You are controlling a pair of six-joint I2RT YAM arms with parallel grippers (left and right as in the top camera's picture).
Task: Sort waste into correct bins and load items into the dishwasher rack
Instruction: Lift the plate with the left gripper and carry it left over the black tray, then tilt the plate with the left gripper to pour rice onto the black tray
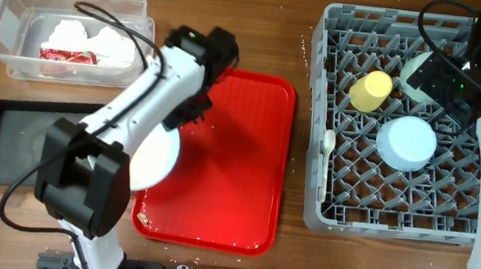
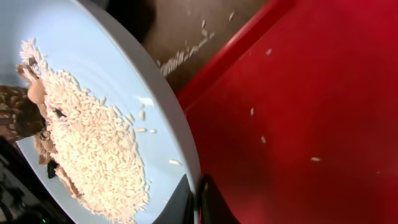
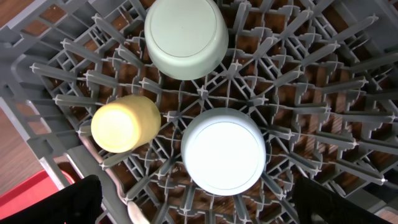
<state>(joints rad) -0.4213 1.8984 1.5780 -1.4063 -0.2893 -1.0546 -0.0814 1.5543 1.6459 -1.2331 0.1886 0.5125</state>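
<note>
The left gripper [image 2: 198, 200] is pinched tight on the rim of the light blue plate [image 2: 118, 56]. Only the finger ends show, at the bottom edge of the wrist view. The plate sits over the left edge of the red tray [image 1: 227, 170], on the side toward the black tray [image 1: 10, 138]. From overhead the left arm covers most of the plate, so only a pale crescent of it is visible. Whether the plate is tilted or level is hard to tell.

A heap of rice scraps [image 2: 93, 149] with brown bits lies on the plate. The plate's lower left part runs out of view behind dark blurred shapes. A few stray grains [image 2: 261, 138] dot the red tray's floor.

The clear tub [image 1: 10, 24] stands well to the upper left of the red tray. It holds crumpled napkins [image 1: 87, 38] and the red wrapper [image 1: 66, 55].

The dishwasher rack [image 1: 376, 227] stands just to the right of the red tray. In it are the yellow cup [image 1: 370, 91] and the light blue bowl [image 1: 407, 142], both upside down. The pale green bowl [image 3: 185, 37] is also upside down, and from overhead the right arm half hides it.

A white utensil [image 1: 329, 143] lies along the rack edge nearest the red tray. It is too small to tell whether it is a fork or a spoon.

The right gripper [image 3: 205, 208] hangs above the rack with its jaws spread wide and nothing between them. Only dark finger stubs show in the wrist view's bottom corners.
</note>
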